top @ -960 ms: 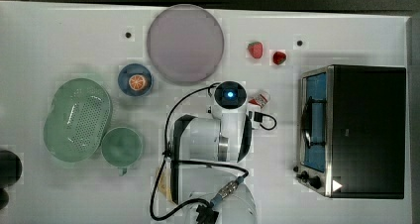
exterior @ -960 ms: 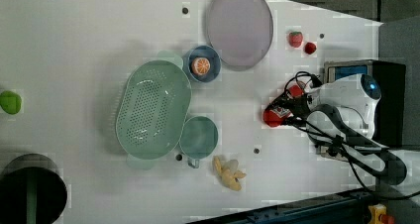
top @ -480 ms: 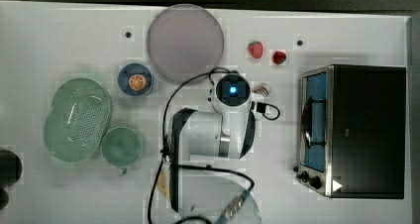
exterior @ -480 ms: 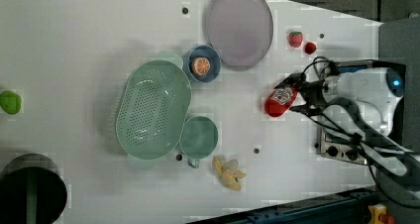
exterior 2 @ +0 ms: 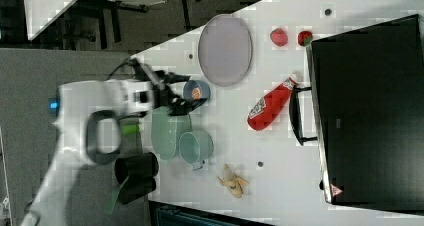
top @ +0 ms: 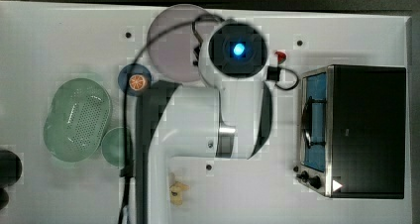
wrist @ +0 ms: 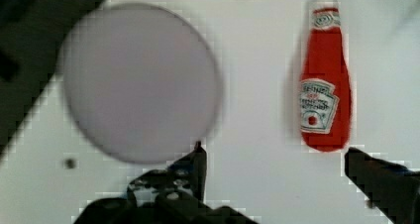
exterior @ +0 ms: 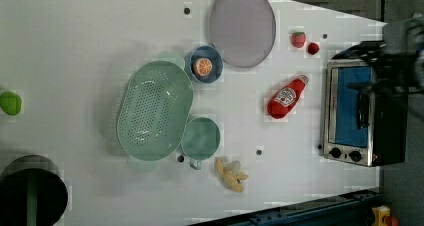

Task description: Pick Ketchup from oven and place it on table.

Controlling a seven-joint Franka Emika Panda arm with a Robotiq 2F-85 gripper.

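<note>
From my console I see the red plastic ketchup squeeze bottle with its white cap and white label (exterior: 286,98) lying on its side on the large flat white tabletop (exterior: 75,46), out of the boxy black toaster oven with the silver frame and blue-tinted glass door (exterior: 357,113); in the left view it sits just to the left view's left of the oven door, cap pointing toward the oven and the small red strawberries (exterior: 298,39), and nothing touches it. In the wrist view my claw (wrist: 277,159) hangs above the table with its two dark fingers (wrist: 197,167) spread wide and nothing between them, the bottle (wrist: 324,83) lying flat beyond one fingertip and the round pale lilac plate (wrist: 141,80) beyond the other. I judge the placing done, since the bottle rests on the table by itself. If I had to take it up again, I expect it to be light and a little squashy, with smooth, slick plastic walls, so I would close across the wide labelled belly, where the sides are flattest, rather than the narrow tapering neck. Lying down as it is, I think it could roll if nudged.
</note>
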